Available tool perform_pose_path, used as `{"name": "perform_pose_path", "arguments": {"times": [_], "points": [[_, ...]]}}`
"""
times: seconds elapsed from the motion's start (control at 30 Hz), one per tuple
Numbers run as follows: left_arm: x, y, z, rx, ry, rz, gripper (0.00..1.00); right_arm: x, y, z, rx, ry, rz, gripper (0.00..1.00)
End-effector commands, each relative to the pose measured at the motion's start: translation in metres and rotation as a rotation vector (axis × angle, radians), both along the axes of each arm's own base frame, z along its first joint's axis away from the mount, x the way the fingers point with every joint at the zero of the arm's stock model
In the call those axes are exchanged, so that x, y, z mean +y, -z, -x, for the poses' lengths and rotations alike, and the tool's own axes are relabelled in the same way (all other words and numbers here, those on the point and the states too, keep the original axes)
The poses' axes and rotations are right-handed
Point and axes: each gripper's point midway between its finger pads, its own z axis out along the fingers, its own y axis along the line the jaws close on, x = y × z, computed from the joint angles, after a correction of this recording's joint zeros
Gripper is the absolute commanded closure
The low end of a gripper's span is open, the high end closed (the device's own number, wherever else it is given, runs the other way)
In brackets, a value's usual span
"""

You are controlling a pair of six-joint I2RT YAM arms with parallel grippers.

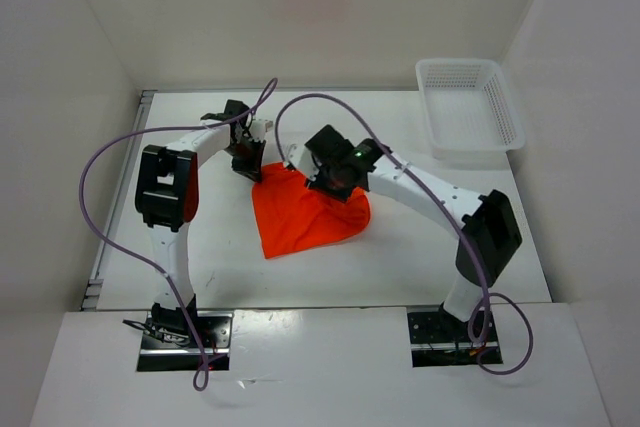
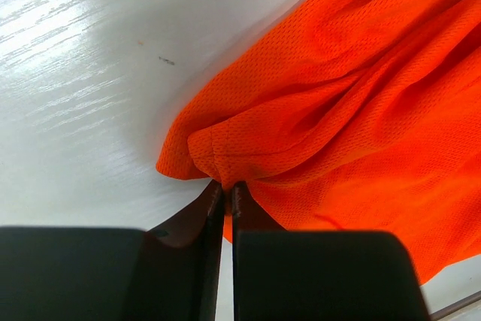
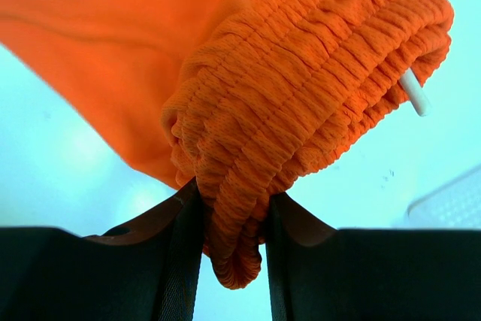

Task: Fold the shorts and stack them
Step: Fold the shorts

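Gripping the shorts [image 1: 300,222], left jaws closed on a corner, right jaws clamping waistband [image 3: 301,95], basket [image 1: 458,65] well apart.

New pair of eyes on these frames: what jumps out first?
The bright orange shorts, bunched mid-table between both arms, are the boldest colour in view. The right pincer is clamped on their gathered waistband, with a white cord tip poking out. The left pincer is closed at a corner of the fabric. A white basket sits far right.

The left white arm [image 1: 200,139] and right white arm [image 1: 425,185] bend inward, the black left gripper [image 2: 225,195] pinching the edge of bright orange mesh shorts [image 2: 338,95], the black right gripper [image 3: 233,195] clamping their waistband.
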Motion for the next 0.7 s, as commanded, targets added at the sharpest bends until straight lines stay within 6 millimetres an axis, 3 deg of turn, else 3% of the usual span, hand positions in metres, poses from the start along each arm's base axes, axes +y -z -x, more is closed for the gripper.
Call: {"name": "perform_pose_path", "arguments": {"times": [0.0, 0.1, 0.27, 0.43, 0.5, 0.63, 0.67], "points": [[-0.002, 0.026, 0.017, 0.094, 0.017, -0.014, 0.91, 0.032, -0.029, 0.0, -0.069, -0.065, 0.005, 1.0], [-0.002, 0.026, 0.017, 0.094, 0.017, -0.014, 0.91, 0.048, -0.028, -0.001, -0.06, -0.079, 0.007, 1.0], [-0.002, 0.027, 0.018, 0.103, 0.017, -0.015, 0.92, 0.081, -0.024, 0.022, -0.038, -0.161, 0.008, 1.0], [-0.003, 0.025, 0.017, 0.103, 0.017, -0.015, 0.92, 0.087, 0.006, 0.035, 0.02, -0.186, 0.059, 1.0], [-0.003, 0.025, 0.017, 0.103, 0.017, -0.015, 0.92, 0.091, 0.012, 0.036, 0.019, -0.184, 0.067, 1.0], [-0.002, 0.029, 0.018, 0.112, 0.017, -0.017, 0.92, 0.122, 0.009, 0.043, -0.014, -0.221, 0.046, 1.0], [-0.003, 0.027, 0.015, 0.103, 0.017, -0.015, 0.92, 0.122, 0.013, 0.043, -0.008, -0.221, 0.054, 0.95]]}}
